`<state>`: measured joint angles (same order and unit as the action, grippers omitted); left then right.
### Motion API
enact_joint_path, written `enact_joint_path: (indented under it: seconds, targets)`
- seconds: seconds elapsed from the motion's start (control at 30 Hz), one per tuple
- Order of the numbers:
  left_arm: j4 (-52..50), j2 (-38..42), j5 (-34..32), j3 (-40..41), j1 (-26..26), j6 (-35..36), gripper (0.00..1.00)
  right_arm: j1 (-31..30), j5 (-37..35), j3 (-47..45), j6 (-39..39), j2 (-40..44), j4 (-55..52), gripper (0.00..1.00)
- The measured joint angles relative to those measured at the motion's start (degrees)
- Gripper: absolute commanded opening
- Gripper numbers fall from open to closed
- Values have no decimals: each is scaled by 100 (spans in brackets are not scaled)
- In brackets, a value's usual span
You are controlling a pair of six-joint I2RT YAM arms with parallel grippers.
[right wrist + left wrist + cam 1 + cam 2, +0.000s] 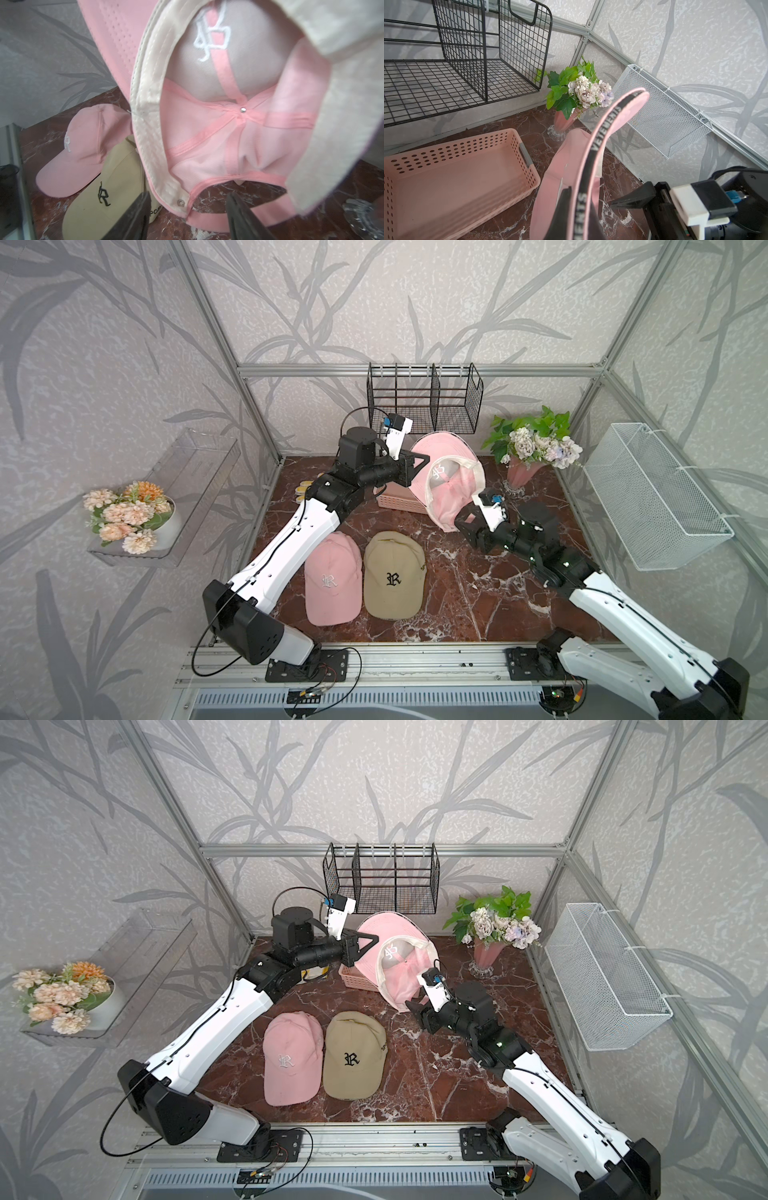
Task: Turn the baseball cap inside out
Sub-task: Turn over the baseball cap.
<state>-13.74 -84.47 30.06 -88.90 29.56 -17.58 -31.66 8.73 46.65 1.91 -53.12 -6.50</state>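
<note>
The red-brown marbled counter (478,593) carries a pink cap (332,578) and a beige cap (394,576) side by side near its front, a pink perforated basket (397,502) farther back, and a pink vase of flowers (520,477) at its back right corner.

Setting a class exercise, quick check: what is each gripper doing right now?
Left gripper: closed on the brim of the raised pink cap.
Right gripper: open, holding nothing, at that cap's back edge.
</note>
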Motion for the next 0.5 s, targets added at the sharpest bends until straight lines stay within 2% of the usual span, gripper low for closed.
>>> enact_joint_path:
  seconds: [0.2, 0.5]
  targets:
    - [-33, 0, 17, 2, 2, 39, 0, 103, -960, -81, -289, 313, 214, 66]
    - [-85, 2, 374, 26, 0, 160, 0, 595, -1172, -81, -922, 146, 245, 65]
